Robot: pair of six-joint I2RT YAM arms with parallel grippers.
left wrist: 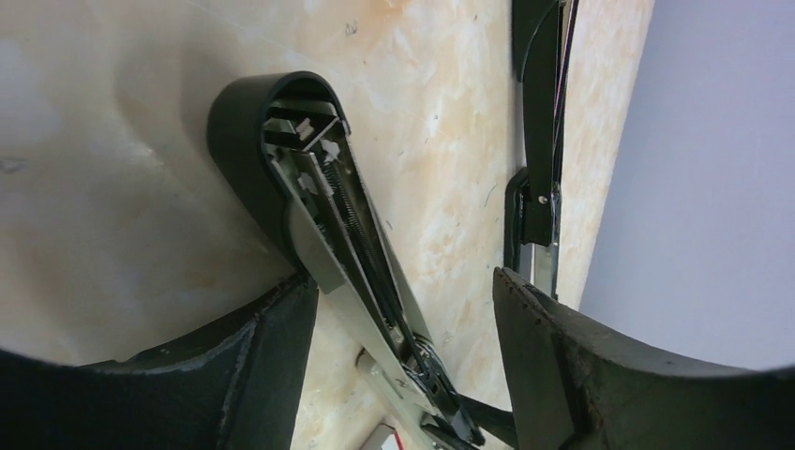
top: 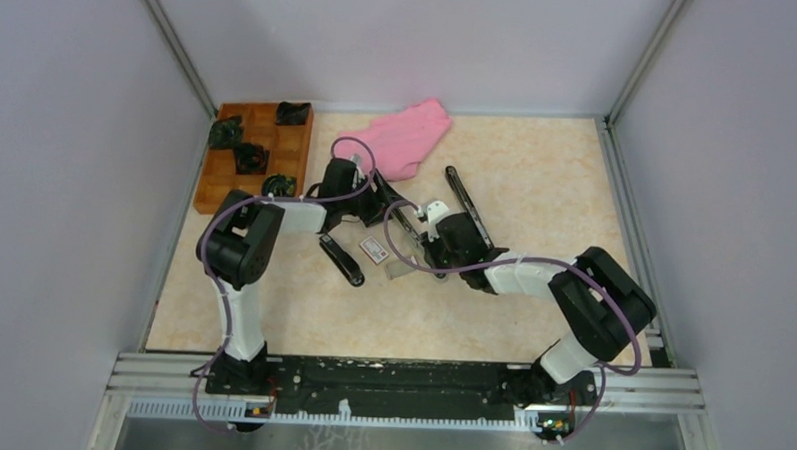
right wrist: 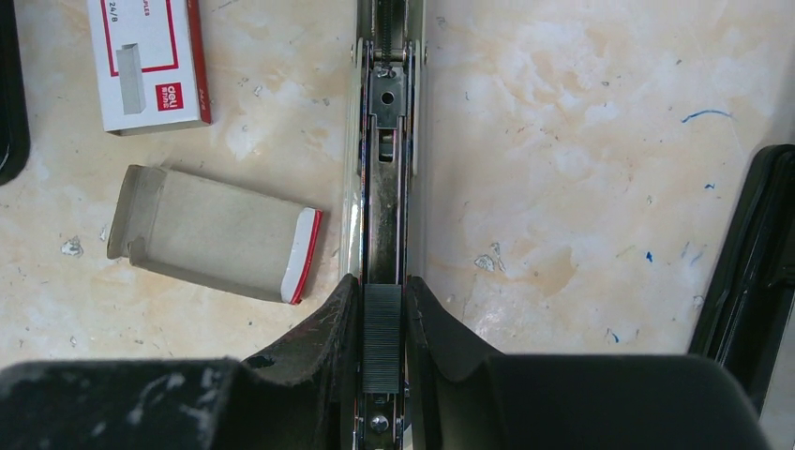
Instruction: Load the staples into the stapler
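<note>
The stapler point(top: 403, 223) lies open on the table between my two grippers. Its black lid point(left wrist: 281, 150), spring side showing, is swung up and passes between my left gripper's point(left wrist: 403, 366) wide-open fingers, leaning on the left finger point(left wrist: 272, 356). My right gripper point(right wrist: 382, 314) is shut on the staples point(right wrist: 382, 337), a ribbed grey block. The block is lined up with the stapler's shiny open magazine channel point(right wrist: 382, 187), directly over it. I cannot tell whether the block is seated in the channel.
A white and red staple box point(right wrist: 150, 61) and its empty cardboard sleeve point(right wrist: 211, 234) lie left of the channel. A second black stapler point(top: 341, 260) and a long black one point(top: 467, 202) lie nearby. A pink cloth point(top: 398, 135) and a wooden tray point(top: 257, 155) sit at the back.
</note>
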